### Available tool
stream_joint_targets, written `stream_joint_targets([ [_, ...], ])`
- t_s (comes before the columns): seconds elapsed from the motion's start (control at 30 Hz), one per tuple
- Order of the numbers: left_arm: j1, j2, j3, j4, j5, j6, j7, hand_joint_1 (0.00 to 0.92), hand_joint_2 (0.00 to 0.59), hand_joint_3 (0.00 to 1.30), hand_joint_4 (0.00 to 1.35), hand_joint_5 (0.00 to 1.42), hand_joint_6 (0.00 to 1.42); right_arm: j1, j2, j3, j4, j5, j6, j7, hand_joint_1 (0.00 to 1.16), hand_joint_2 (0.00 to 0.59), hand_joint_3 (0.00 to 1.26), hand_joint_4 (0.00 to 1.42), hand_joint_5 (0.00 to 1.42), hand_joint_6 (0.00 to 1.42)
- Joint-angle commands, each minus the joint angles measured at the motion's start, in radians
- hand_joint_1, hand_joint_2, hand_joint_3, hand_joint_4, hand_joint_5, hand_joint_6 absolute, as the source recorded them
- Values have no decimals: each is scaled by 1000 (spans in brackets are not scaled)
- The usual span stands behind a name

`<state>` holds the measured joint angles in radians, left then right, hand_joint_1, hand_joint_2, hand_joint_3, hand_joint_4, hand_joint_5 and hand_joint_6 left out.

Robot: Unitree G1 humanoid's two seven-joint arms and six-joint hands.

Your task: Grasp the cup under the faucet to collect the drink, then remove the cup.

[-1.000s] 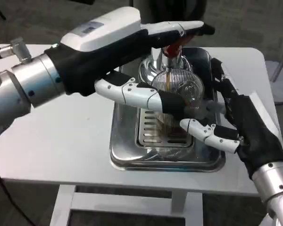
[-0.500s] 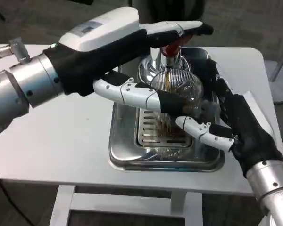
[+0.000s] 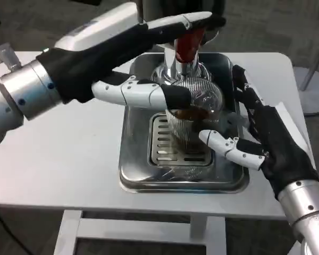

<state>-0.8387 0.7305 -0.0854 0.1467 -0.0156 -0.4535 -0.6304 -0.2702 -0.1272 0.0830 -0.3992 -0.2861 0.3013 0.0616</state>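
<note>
Head view, cup: the ribbed clear cup (image 3: 194, 114) is being kept under the faucet (image 3: 185, 49), above the slotted grate of the steel drip tray (image 3: 135, 167) on the white tabletop (image 3: 69, 159); dark drink is being seen inside it, filling roughly its lower half.

Head view, right hand: the right hand (image 3: 255, 139) is being wrapped around the cup from the right, thumb at the near side and fingers (image 3: 243, 95) at the far side, so the cup is being held.

Head view, left hand: the left hand (image 3: 133, 58) is being stretched across the faucet from the left, its upper fingers lying at the red tap handle (image 3: 187, 43); whether the handle is being gripped or merely pressed cannot be told.

What is changing: compared with a second ago, the thin brown stream is no longer being seen falling into the cup, the drink level is looking higher, and the whole scene is being shifted slightly by camera motion.

Meaning for the task: collection is being judged as nearly or fully done, and removal of the cup is being judged as the remaining step.
</note>
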Motion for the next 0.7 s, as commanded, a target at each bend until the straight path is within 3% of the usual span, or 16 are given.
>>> stream_joint_targets([
  [0.03,38,3,-3,38,8,43,-44,0,32,154,84,174,276,-4,5,-4,-3,2,4,-8,748,239,0,18,42,232],
  [0.7,23,-71,124,13,-98,34,-1,0,52,169,104,203,302,-1,4,-10,-10,3,3,-7,738,246,0,33,50,232],
])
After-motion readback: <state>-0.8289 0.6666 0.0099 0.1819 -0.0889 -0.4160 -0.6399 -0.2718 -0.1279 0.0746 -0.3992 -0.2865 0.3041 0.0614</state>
